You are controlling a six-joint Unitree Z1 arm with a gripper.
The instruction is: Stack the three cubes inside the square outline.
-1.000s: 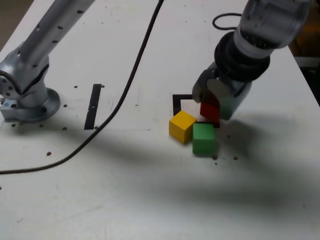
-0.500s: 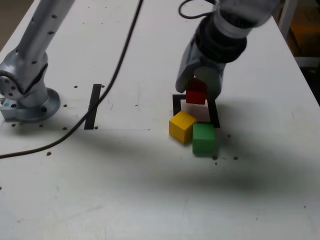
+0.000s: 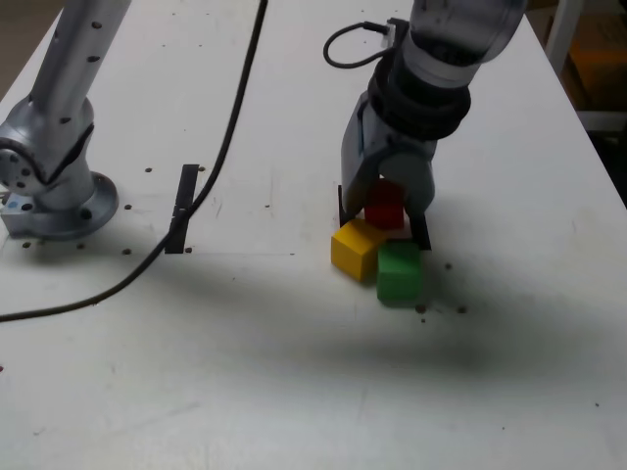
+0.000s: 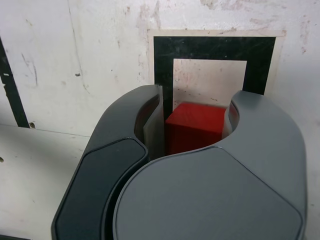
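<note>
A scuffed white table (image 3: 294, 372) fills the scene, speckled with small dark marks, a straight black strip (image 3: 182, 208) lying toward the exterior view's left near the arm's base (image 3: 54, 191) and a black cable (image 3: 211, 166) trailing across. Over at the square outline (image 4: 215, 50) the tool (image 3: 388, 196) hangs low, its two grey jaws closed in on the red cube (image 4: 194, 127), one flat face against each side; in the wrist view the cube sits between them right above the white centre of the frame. Whether it touches the table yet, I cannot tell. Just in front of the outline in the exterior view, the yellow cube (image 3: 357, 249) and the green cube (image 3: 400, 272) rest side by side, touching or nearly so, the yellow one overlapping the frame's near edge. These blocks look rigid, light and smooth-faced, so they should take a firm squeeze without damage, but they could slip or twist if pinched off-centre. The best hold looks like opposite flat faces, near mid-height, jaws square to the sides. With the neighbours so close, the yellow one's free faces seem the easier place to reach in.
</note>
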